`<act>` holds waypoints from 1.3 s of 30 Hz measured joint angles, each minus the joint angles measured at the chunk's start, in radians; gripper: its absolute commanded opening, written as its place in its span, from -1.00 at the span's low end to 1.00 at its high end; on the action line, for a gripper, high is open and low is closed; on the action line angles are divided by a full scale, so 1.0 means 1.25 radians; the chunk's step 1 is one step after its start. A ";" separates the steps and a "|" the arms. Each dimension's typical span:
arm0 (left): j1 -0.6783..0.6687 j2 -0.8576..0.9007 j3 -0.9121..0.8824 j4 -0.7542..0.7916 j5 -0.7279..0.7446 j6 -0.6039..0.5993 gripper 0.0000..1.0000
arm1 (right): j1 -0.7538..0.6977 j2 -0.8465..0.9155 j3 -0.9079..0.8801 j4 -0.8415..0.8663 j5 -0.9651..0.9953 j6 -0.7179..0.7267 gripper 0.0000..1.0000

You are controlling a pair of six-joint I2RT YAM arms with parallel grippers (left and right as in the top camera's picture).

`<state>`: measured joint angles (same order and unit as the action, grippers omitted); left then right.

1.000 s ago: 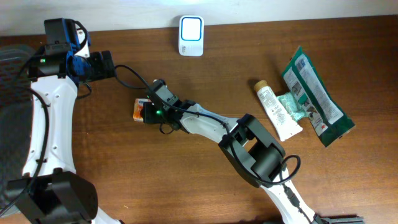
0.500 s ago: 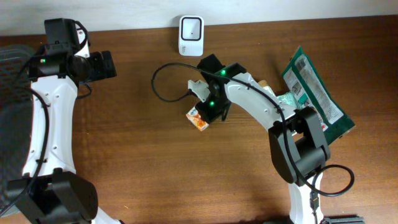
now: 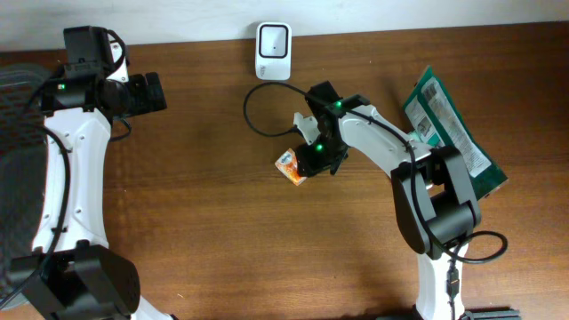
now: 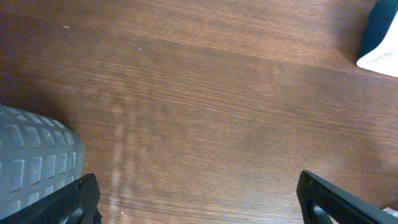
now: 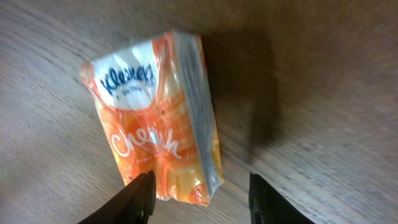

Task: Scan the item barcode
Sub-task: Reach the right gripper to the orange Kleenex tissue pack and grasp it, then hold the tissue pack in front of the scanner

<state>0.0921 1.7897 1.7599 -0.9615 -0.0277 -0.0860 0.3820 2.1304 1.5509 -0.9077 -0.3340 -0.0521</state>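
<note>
Looking down from overhead, the orange tissue pack [image 3: 290, 167] lay flat on the wooden table [image 3: 196, 222], near the middle and below the white scanner [image 3: 273, 51] at the far edge. The right gripper [image 3: 311, 158] hung just beside the pack's right end, its black cable [image 3: 253, 111] looping between pack and scanner. A green pouch [image 3: 453, 133] lay well to the right, partly hidden by that arm. The left gripper [image 3: 160, 92] sat far left, well apart.

From the left wrist, its jaws stood wide with only bare wood between them, a grey basket [image 4: 34, 158] at lower left.

From the right wrist, the jaws stood partly apart around the pack's lower end, gripping nothing. The left finger [image 5: 140, 196] possibly brushed its corner; I could not tell.
</note>
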 measured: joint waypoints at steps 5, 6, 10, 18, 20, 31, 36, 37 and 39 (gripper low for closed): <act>0.000 0.000 0.000 0.000 0.000 0.000 0.98 | 0.000 0.004 -0.005 0.033 -0.019 0.000 -0.35; 0.000 0.000 0.000 0.000 0.000 0.000 0.99 | 0.000 0.011 -0.005 0.033 -0.021 0.002 -0.50; 0.000 0.000 0.000 0.000 0.000 0.000 0.99 | 0.000 0.017 -0.005 0.021 -0.042 0.031 -0.92; 0.000 0.000 0.000 0.000 0.000 0.000 0.98 | -0.005 0.017 0.045 -0.087 -0.435 0.053 -0.92; 0.000 0.000 0.000 0.000 0.000 0.000 0.99 | -0.009 0.017 0.078 -0.088 -0.637 0.017 -0.92; 0.000 0.000 0.000 0.000 0.000 0.000 0.99 | -0.143 -0.100 0.150 -0.059 -0.949 0.132 -0.92; 0.000 0.000 0.000 0.000 0.000 0.000 0.98 | -0.244 -0.187 0.154 -0.061 -0.953 0.144 -0.92; 0.000 0.000 0.000 0.000 0.000 0.000 0.98 | -0.242 -0.187 0.154 -0.061 -0.953 0.143 -0.92; 0.000 0.000 0.000 0.000 0.000 0.000 0.98 | -0.240 -0.187 0.154 -0.061 -0.924 0.143 -0.92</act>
<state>0.0921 1.7897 1.7599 -0.9615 -0.0277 -0.0860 0.0818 1.8969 1.7439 -0.9836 -1.4895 0.1268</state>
